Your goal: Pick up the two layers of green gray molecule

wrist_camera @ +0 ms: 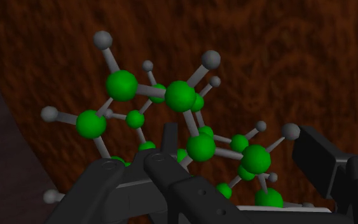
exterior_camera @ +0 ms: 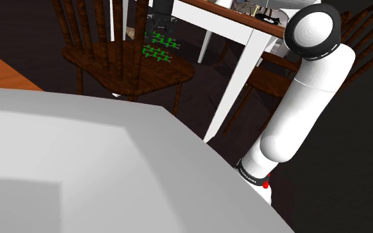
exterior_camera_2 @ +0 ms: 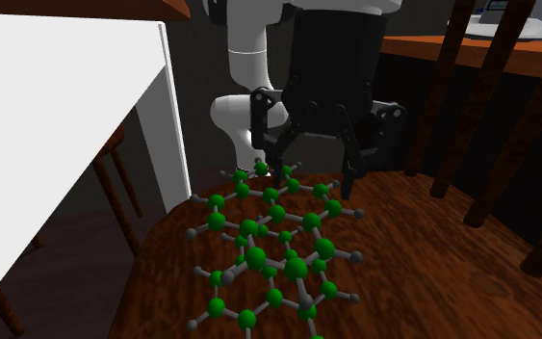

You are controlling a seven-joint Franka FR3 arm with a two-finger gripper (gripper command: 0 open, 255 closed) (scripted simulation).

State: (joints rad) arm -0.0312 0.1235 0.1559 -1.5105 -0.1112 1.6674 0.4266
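- The green and grey molecule model (exterior_camera_2: 273, 246) lies flat on the dark wooden chair seat (exterior_camera_2: 423, 260). Its two lattices of balls and rods are stacked one over the other.
- In the shoulder view the model (exterior_camera: 159, 47) sits towards the front of the seat (exterior_camera: 135, 69), away from the chair's spindles.
- The black claw (exterior_camera_2: 304, 178) is at the end of the model nearest the seat's rear edge, with its jaws spread apart. One finger (exterior_camera_2: 259, 164) stands at each side of the outermost balls.
- In the wrist view the claw (wrist_camera: 243, 149) has several green balls of the model (wrist_camera: 180, 95) between its fingers. Whether either finger touches them cannot be told.
- The white arm (exterior_camera: 311, 93) rises beside the seat, and a black band (exterior_camera: 252, 173) near its base bears marks too small to read.
- A white surface (exterior_camera: 234, 25) on white legs stands just beside the seat.
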